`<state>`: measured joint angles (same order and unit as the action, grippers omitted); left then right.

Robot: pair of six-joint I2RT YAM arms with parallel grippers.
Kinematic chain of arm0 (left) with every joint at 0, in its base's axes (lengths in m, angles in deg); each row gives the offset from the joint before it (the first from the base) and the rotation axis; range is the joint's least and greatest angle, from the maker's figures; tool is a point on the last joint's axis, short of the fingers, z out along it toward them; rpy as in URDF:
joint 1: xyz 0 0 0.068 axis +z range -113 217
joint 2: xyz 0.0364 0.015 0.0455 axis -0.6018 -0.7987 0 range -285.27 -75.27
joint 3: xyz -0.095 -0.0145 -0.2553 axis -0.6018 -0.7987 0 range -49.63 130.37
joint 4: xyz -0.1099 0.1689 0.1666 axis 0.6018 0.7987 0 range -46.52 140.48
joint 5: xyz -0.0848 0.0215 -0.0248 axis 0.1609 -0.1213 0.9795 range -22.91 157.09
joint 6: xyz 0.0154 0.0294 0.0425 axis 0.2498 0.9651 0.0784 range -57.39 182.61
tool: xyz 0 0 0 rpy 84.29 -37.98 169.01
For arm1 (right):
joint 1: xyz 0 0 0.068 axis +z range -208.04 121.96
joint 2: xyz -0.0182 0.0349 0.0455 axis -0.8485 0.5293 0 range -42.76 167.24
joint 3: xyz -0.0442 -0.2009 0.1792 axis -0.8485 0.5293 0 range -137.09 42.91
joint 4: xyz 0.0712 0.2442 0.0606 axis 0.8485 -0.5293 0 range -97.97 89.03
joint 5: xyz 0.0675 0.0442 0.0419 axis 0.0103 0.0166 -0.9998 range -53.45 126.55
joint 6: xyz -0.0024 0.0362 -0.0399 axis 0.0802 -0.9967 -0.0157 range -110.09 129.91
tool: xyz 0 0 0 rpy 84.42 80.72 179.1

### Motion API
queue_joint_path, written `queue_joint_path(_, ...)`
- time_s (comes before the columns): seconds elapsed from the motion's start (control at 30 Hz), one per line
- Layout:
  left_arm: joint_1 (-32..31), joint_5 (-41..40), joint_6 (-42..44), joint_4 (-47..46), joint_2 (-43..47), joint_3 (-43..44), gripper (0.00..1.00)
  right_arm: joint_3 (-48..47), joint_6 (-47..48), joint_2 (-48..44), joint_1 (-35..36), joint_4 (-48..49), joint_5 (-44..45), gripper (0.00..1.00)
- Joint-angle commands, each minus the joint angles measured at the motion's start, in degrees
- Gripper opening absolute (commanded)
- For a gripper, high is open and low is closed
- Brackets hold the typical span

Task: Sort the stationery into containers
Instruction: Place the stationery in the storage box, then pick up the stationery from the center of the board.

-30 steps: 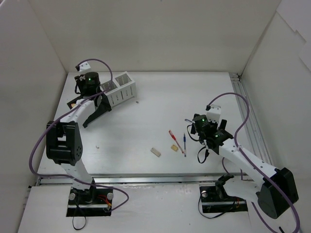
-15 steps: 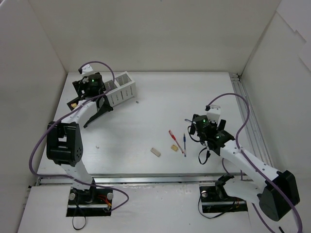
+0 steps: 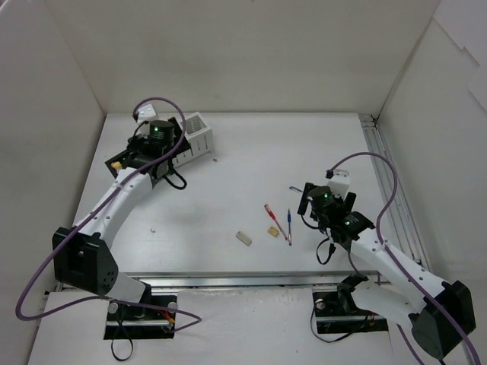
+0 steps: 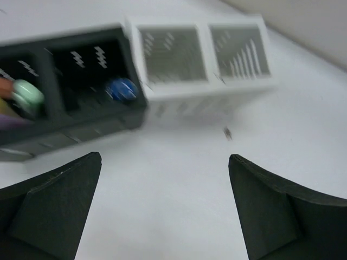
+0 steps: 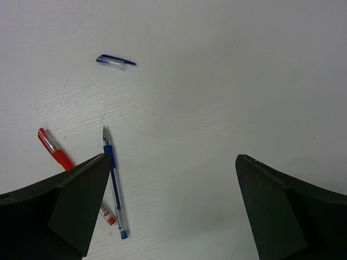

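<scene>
Just right of the red pen (image 5: 54, 149) lies the blue pen (image 5: 113, 181), both near the right gripper (image 5: 172, 158), whose jaws are spread and empty. Light, stiff and slick, the blue pen will likely roll; a pinch across its mid-barrel looks safest. Far left of the red pen, the left gripper (image 4: 164, 158), also spread wide, faces the white organiser (image 4: 200, 54) and black organiser (image 4: 65, 81), both blurred. The right gripper hides the red pen's middle.

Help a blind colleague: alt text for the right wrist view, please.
The open right gripper frames a white table where a blue pen and a red pen lie close together at lower left, a small clear-blue pen cap farther up.
</scene>
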<state>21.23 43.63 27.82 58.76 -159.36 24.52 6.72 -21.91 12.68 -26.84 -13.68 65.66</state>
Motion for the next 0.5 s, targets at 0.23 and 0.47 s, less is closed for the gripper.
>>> queue_joint_path(0.23,-18.4,25.3,-14.9,14.2,-3.8,-9.9,1.0,2.1,-4.0,0.5,0.1,-0.8,-1.1,0.98)
queue_joint_path(0.47,-29.7,29.5,-11.0,8.9,-6.2,-13.2,1.0,0.3,-2.0,1.6,0.2,-0.8,-5.4,0.98)
